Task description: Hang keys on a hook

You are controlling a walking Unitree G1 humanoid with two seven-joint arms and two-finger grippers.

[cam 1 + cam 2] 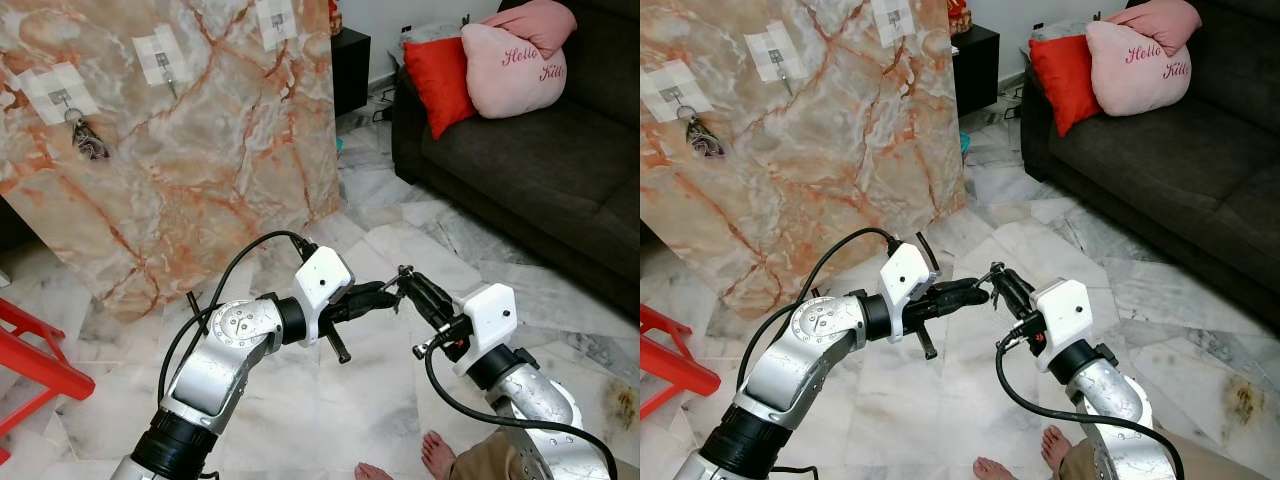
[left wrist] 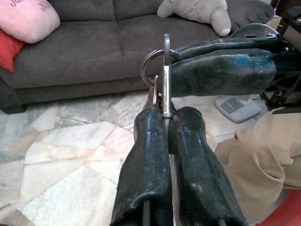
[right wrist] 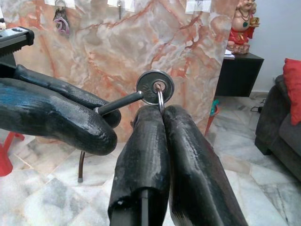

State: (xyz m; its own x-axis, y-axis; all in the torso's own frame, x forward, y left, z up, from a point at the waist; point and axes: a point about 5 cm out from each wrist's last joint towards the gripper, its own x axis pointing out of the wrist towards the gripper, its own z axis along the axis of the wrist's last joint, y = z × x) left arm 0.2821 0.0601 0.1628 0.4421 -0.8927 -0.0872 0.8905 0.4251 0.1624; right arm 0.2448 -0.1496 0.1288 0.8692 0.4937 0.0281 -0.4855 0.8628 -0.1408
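Silver key [image 3: 154, 87] with round flat head, metal ring [image 2: 153, 66] threaded through its hole, held in mid-air above the marble floor, low and centre in the head views [image 1: 401, 275]. Shaft pinched between two black fingers, ring pinched between two others, head standing edge-on in the left wrist view. Hooks on white pads across the marble panel at about eleven o'clock from the key: left hook [image 1: 62, 98] already carrying a dark key bunch [image 1: 88, 141], middle hook [image 1: 164, 66] holding a small key, right hook [image 1: 276, 19] bare.
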